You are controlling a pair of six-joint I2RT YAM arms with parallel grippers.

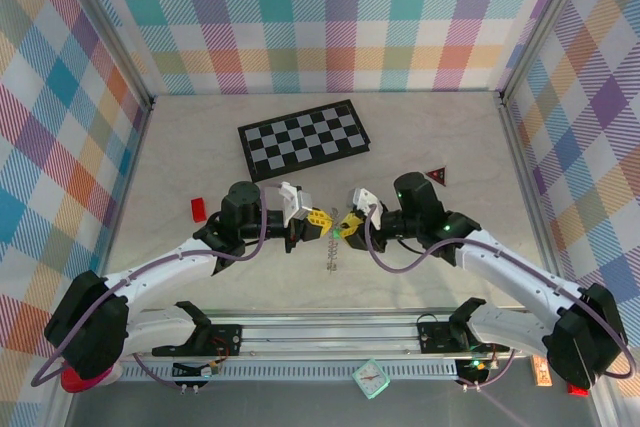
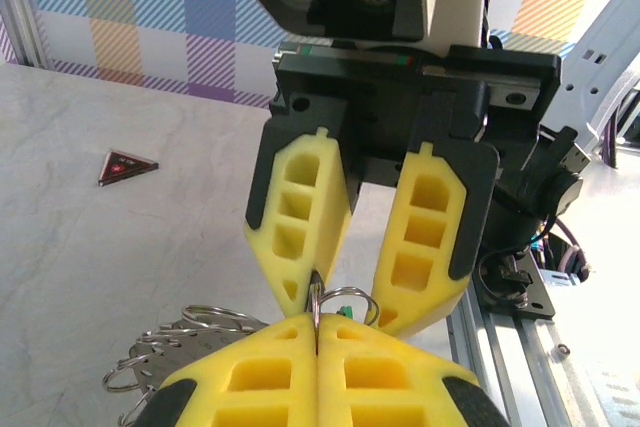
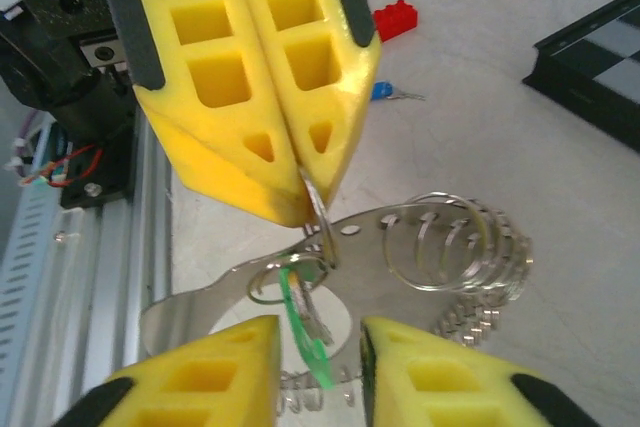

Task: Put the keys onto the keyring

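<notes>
Well beyond keyring (image 1: 333, 255): chessboard (image 1: 305, 139); red blk (image 1: 198, 209) left.

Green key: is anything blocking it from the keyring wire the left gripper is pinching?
Nothing visible. In the right wrist view the green key sits just below the keyring wire pinched by the left gripper, in the gap between the right gripper's open fingers.

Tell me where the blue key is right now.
In the right wrist view, the blue key lies on the table at upper centre, just below the red block and right of the left gripper.
</notes>
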